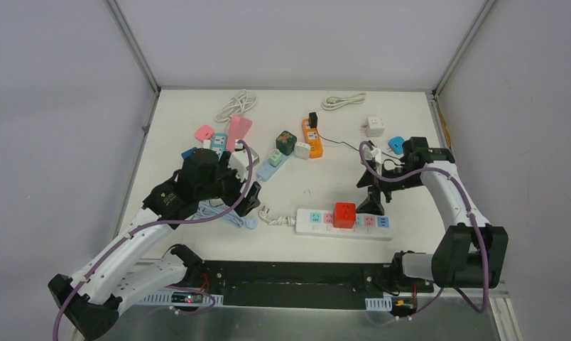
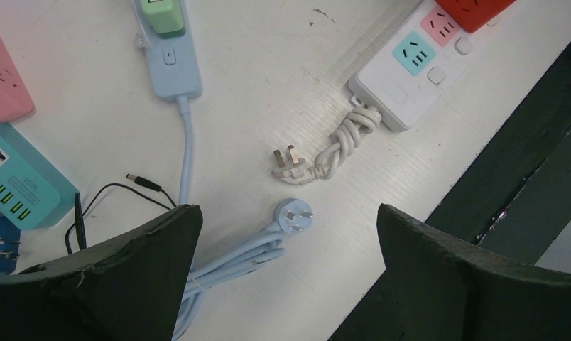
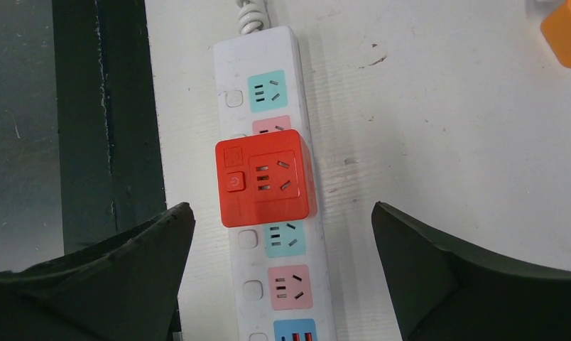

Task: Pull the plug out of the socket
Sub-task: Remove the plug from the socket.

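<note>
A red cube plug (image 1: pixel 344 214) (image 3: pixel 265 177) sits plugged into a long white socket strip (image 1: pixel 307 222) (image 3: pixel 297 284) near the table's front edge. My right gripper (image 1: pixel 371 202) (image 3: pixel 283 213) hovers open over the strip, its fingers either side of it just beside the red plug, touching nothing. My left gripper (image 1: pixel 247 204) (image 2: pixel 290 213) is open too, to the left of the strip's cord end, above a loose light-blue plug (image 2: pixel 295 215). In the left wrist view the strip's end (image 2: pixel 403 92) and a corner of the red plug (image 2: pixel 474 11) show at the upper right.
The strip's own white plug (image 2: pixel 290 162) lies loose on its coiled cord. Further back lie an orange strip (image 1: pixel 312 137), a pink strip (image 1: pixel 238 131), a light-blue strip (image 1: pixel 272 165), a white cube (image 1: pixel 373 126) and coiled white cables (image 1: pixel 343 101). A black rail (image 1: pixel 297 280) borders the front.
</note>
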Robot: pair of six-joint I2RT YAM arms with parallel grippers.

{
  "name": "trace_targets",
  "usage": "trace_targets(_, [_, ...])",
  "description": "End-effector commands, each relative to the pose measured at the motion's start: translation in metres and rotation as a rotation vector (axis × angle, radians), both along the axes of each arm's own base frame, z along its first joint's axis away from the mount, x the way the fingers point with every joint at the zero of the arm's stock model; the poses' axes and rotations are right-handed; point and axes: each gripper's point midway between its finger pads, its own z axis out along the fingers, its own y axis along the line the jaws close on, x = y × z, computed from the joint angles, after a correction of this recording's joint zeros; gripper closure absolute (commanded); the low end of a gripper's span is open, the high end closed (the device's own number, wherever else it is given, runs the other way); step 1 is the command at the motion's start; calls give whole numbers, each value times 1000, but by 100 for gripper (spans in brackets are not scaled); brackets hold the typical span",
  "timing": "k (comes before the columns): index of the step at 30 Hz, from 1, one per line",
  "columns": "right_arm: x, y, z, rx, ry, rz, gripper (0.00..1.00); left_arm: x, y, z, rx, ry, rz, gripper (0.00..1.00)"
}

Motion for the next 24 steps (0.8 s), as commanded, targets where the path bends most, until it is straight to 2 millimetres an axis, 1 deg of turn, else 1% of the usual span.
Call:
trace_targets(1, [0, 4, 3, 3, -72, 41, 0, 6, -1, 7, -22, -25, 13, 1])
trace_targets(7, [-1, 8, 0, -3, -91, 63, 0, 6, -2, 6, -22, -23, 7, 1])
trace_targets(11, [0, 12, -10, -40, -110, 67, 0, 6, -2, 5, -20, -22, 3, 1])
trace_targets(15, [-6, 19, -22, -86, -143, 109, 0, 6, -2, 5, -19, -23, 4, 1])
trace_targets(19, [-15, 27, -28, -112, -185, 155, 0, 6, -1, 5, -18, -23, 5, 1])
trace_targets(24, [-20, 30, -37, -170, -193, 178, 0, 7, -1, 3, -14, -19, 6, 1])
